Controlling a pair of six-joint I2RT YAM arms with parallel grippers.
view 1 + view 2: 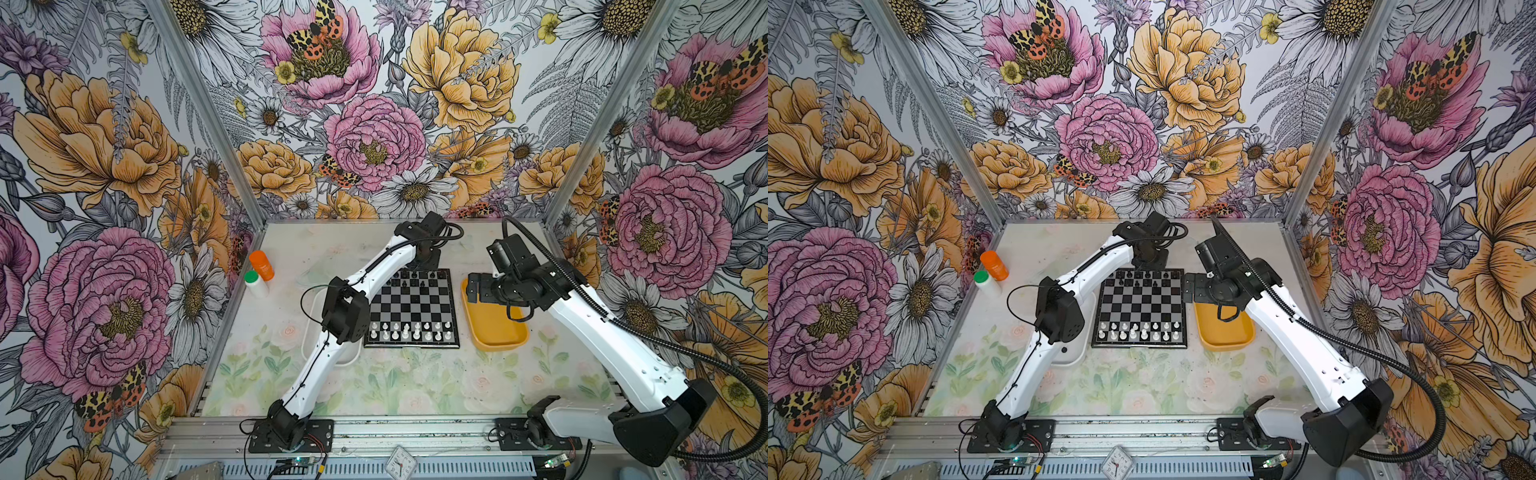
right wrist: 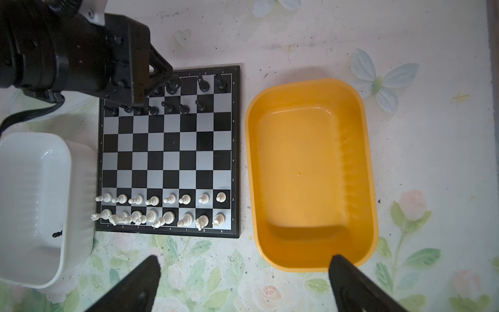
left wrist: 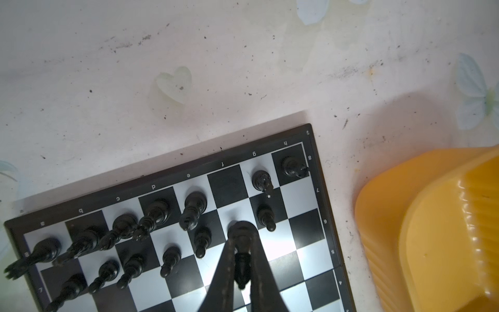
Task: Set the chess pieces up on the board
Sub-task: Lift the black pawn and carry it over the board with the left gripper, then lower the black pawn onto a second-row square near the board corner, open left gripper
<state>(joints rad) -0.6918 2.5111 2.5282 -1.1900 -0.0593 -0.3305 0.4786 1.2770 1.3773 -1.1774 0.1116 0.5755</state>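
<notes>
at 6 o'clock, on the near rail, lies a small white clock (image 1: 400,463), with the two arm bases fixed either side of it. past a flowered stretch of tabletop (image 1: 415,386) comes the board (image 1: 412,305), flat and square to the rail in the middle of the scene. the white pieces (image 1: 411,331) stand in two rows along its 6 o'clock edge.

at 9 o'clock of the board, just beside it, sits the white tray (image 2: 32,167), mostly hidden under the left arm in both top views. whether tray and board touch i cannot tell. the right wrist view shows a lone black pawn (image 2: 57,234) lying on its side in this tray. at 3 o'clock of the board, also just beside it, sits the yellow tray (image 1: 494,332). the right claw (image 2: 244,258) hangs high above that tray's 12 o'clock end, its two fingers spread wide apart.

the black pieces (image 2: 172,94) stand in the two rows along the board's 12 o'clock edge. the left arm reaches over the board's 9 o'clock side to those rows. the left claw (image 3: 241,235) is pressed together on a black pawn (image 3: 241,267), held upright between the fingers (image 3: 225,270). its tips lie over a light square in the pawn row, between two standing pawns. whether the held pawn's foot touches the square i cannot tell.

farther off, at 10 o'clock of the board near the wall, an orange bottle (image 1: 262,265) stands with a green-capped white bottle (image 1: 254,282) just in front of it.
</notes>
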